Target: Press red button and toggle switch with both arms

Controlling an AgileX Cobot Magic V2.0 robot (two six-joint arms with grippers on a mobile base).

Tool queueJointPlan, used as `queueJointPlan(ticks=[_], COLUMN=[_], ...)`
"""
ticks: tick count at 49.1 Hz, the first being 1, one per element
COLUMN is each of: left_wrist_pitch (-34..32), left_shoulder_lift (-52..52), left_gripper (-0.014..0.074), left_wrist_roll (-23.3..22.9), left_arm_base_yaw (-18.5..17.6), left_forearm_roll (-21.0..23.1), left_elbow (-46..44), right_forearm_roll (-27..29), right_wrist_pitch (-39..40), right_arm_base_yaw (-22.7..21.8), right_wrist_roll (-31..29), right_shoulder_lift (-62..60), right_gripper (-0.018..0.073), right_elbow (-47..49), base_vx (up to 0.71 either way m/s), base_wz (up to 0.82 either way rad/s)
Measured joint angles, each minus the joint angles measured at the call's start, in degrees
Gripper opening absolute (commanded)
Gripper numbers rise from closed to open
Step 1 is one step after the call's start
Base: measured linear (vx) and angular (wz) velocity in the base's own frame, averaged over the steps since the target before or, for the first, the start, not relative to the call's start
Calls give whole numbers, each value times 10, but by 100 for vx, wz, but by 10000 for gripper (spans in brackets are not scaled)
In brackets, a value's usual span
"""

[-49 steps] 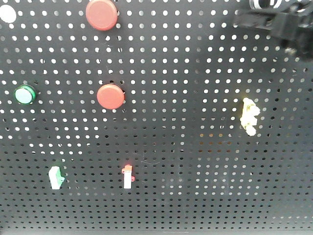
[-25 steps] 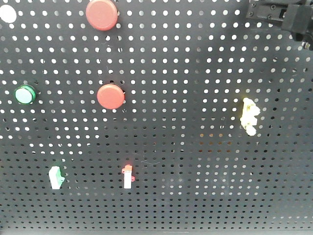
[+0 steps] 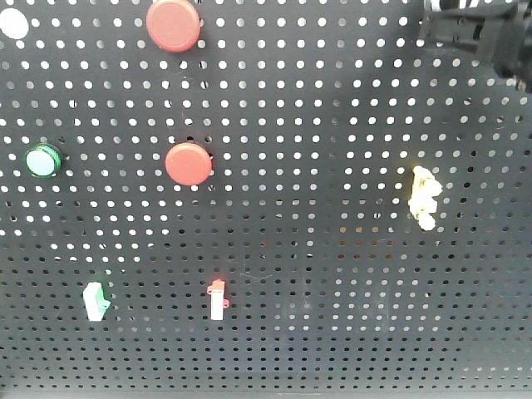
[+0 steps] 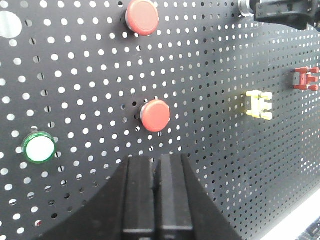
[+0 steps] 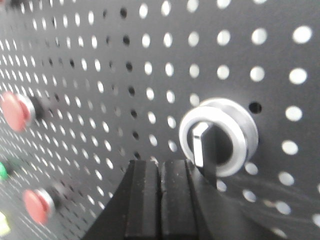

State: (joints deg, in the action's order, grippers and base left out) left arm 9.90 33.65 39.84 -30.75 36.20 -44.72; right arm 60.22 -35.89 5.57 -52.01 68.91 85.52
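The toggle switch (image 5: 202,144) sat near the top right corner of the pegboard (image 3: 316,108), its black lever pointing down within the silvery ring in the wrist view. The right gripper (image 5: 160,165), fingers pressed together on nothing, had its tips just beside the lever, low and to its left; I couldn't tell whether they touched. Over the last second that arm had climbed up and rightward in the front view, then all but stopped, so I judged it lined up to nudge the lever. The red button (image 4: 142,16), high on the board, looked untouched. My left gripper (image 4: 156,161), fingers likewise closed and empty, hung below the smaller red button (image 4: 155,115), well short of the larger one.
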Motion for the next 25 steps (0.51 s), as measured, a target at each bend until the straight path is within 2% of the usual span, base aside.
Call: queueJointPlan(ticks=[10,12,25], left_wrist_pitch=[0,0,2], left_shoulder_lift=[0,0,0], left_gripper=[2,2,2], left_wrist_roll=[0,0,0], left_arm_base_yaw=[0,0,0], left_forearm_roll=[0,0,0], left_elbow=[0,0,0], right_forearm_roll=[-46,-58,-70], right_wrist_pitch=[11,40,38], right_arm_base_yaw=[0,-2,-7], right_wrist_roll=[3,6,32], right_shoulder_lift=[0,4,-1], right_gripper=[-3,-3,-3], right_elbow=[-1,-3,-5], base_vx=[0,0,0], base_wz=[0,0,0])
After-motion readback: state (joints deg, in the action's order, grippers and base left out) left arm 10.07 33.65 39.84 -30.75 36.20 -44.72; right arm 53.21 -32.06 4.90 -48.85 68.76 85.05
